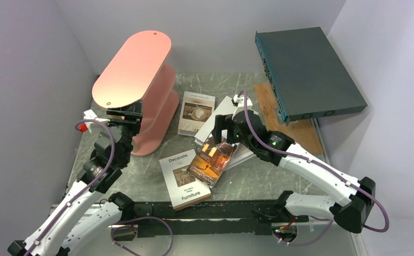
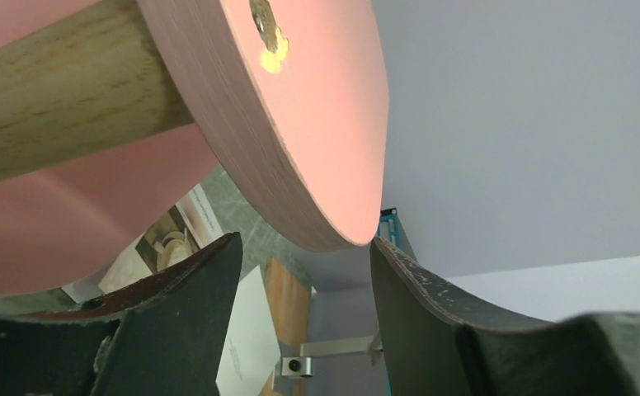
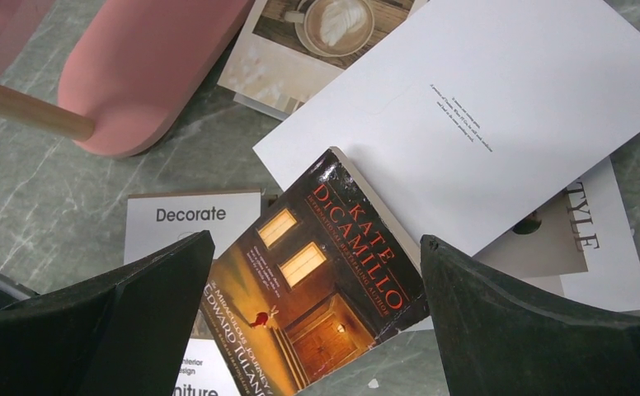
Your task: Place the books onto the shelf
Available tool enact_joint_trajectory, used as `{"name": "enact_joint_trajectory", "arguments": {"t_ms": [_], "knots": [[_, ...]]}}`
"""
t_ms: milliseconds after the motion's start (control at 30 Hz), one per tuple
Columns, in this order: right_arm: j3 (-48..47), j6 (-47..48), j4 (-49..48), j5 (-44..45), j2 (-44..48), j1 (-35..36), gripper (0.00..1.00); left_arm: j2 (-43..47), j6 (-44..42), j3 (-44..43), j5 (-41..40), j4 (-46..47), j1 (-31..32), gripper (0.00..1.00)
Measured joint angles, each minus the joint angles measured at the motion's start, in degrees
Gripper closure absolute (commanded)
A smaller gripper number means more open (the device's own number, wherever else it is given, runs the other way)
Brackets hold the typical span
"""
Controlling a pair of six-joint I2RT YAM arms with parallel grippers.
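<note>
Books (image 1: 196, 113) lie overlapped on the table (image 1: 269, 176) beside the shelf (image 1: 133, 69) as the right claw (image 3: 312, 243), wide open and empty, hovers over the orange one (image 3: 325, 289), which may drag its neighbours, while the left claw (image 2: 304, 239), part-open astride the shelf's rim, gripping nothing, could tip it, with bare table open toward the near edge.

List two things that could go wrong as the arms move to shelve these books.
1. The open right gripper hovers over the orange-brown book, which overlaps the Decorate Furniture book and a white book; closing might drag a neighbour.
2. The left gripper straddles the top rim of the shelf; a nudge might shift or tip it.
</note>
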State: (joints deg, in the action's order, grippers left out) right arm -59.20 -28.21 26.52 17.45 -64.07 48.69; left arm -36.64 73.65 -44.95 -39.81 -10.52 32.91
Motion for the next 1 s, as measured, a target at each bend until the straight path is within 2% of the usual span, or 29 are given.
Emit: {"name": "enact_joint_trajectory", "arguments": {"t_ms": [167, 267, 433, 533, 667, 733, 800, 833, 867, 1000], "knots": [[0.00, 0.39, -0.02, -0.04, -0.04, 0.00, 0.00, 1.11, 0.83, 1.25, 2.58, 1.79, -1.68, 0.46], [-0.22, 0.76, 0.00, -0.11, -0.50, 0.00, 0.00, 2.62, 0.76, 1.66, 3.85, 2.19, -2.75, 0.68], [-0.66, 0.85, -0.09, -1.11, -1.73, 0.00, 0.00, 4.72, 0.44, 1.38, 6.05, 1.01, -5.64, 0.87], [-0.66, 0.81, -0.11, -1.57, -2.03, 0.00, 0.00, 5.20, -0.13, 0.20, 6.80, -2.38, -8.41, 0.93], [-0.66, 0.76, -0.61, -2.05, -2.38, 0.00, 0.00, 5.99, -1.36, -1.86, 6.97, -7.13, -11.54, 0.93], [-0.66, 0.79, -0.92, -2.25, -2.62, 0.00, 0.00, 7.15, -2.10, -2.36, 6.38, -9.14, -12.68, 0.88], [-0.66, 0.79, -1.09, -2.58, -2.80, 0.00, 0.00, 8.35, -2.93, -3.34, 4.90, -11.58, -13.57, 0.79], [-0.66, 0.79, -1.14, -2.62, -2.84, 0.00, 0.00, 8.68, -3.28, -3.85, 4.31, -12.24, -13.79, 0.67], [-0.66, 0.79, -1.16, -2.62, -2.84, 0.00, 0.00, 9.05, -3.87, -4.83, 3.37, -13.49, -14.05, 0.50], [-0.63, 0.79, -1.18, -2.60, -2.84, 0.00, 0.00, 9.73, -7.02, -8.59, 2.03, -15.56, -14.36, 0.21]]}}
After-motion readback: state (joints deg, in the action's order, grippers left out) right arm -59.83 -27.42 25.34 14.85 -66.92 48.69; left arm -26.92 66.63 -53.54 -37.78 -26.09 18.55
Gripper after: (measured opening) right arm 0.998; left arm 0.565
